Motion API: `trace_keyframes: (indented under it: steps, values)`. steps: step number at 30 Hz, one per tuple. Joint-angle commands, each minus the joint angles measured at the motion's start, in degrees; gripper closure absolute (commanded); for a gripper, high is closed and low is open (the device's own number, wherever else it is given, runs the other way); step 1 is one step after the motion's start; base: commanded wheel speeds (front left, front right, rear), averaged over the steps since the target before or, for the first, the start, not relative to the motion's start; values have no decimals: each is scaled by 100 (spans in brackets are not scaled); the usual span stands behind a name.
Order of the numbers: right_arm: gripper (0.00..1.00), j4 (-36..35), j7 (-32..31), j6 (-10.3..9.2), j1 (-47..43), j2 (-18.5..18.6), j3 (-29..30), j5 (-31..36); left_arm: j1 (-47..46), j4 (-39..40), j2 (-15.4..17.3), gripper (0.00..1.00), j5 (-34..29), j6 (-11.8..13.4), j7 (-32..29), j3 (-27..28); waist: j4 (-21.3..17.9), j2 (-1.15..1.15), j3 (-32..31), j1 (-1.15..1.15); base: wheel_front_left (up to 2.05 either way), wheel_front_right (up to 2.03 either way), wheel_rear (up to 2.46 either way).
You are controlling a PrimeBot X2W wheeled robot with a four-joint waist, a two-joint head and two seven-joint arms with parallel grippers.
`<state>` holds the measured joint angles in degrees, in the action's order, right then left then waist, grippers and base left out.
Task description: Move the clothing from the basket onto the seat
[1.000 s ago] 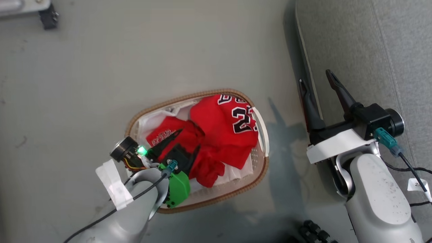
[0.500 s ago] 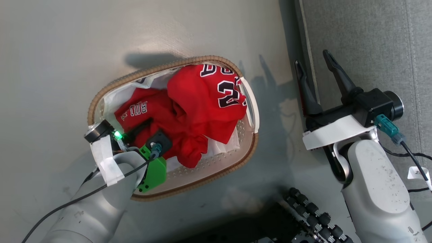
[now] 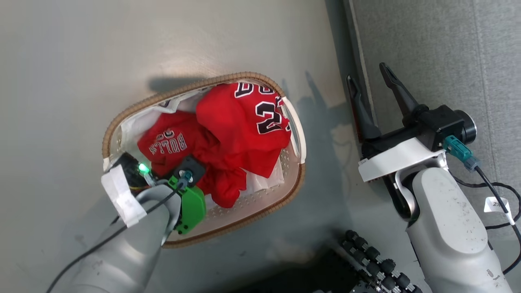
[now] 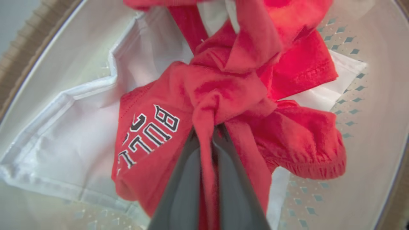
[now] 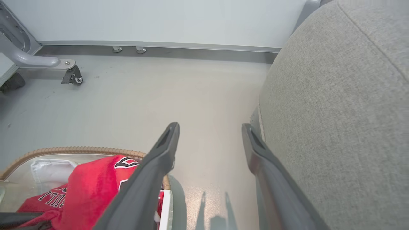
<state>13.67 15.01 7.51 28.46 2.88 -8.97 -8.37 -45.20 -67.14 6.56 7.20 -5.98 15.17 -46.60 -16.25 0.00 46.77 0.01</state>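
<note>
Has just clamped the fingers (image 4: 182,179) of the left gripper (image 4: 207,131) onto a fold of the clothing (image 4: 223,89), seemingly the lettered piece, down in the basket (image 3: 254,199). Holds the right gripper (image 3: 367,72) spread apart beside the seat (image 3: 427,49). Ready for lifting out.

Bright light; soft shadows, glare on floor (image 3: 228,36) (glossy); left wrist view blurred, edges warped.

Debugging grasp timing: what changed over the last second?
The left pincer, open above the pile a second ago, pushed down into the basket and shut on a fold of the lettered red garment. Nothing is lifted yet. Unchanged: right pincer open beside the seat, number 23 garment in the basket. The overall shift in the head view is camera motion.
</note>
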Motion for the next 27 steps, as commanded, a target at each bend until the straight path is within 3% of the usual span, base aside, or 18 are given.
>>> trace_keyframes:
  steps: [1, 12, 27]
  values:
    - [0, 41, 25, -4, -79, 13, 23, -55, 177, 119, 20, 100, 133, 14, -2, 84, 19, 0, -393, -1, 0, 0, 0]
    - [0, 280, 25, -4, -650, 17, 245, 43, 1292, 998, -11, 100, 521, -12, -2, 508, 383, 0, -1979, -1, 0, 0, 0]
    - [0, 641, 25, -4, -1779, 29, 488, -79, 2698, 2893, -149, 100, 412, -7, 0, 1276, 1247, 0, -3759, -1, 0, 0, 0]
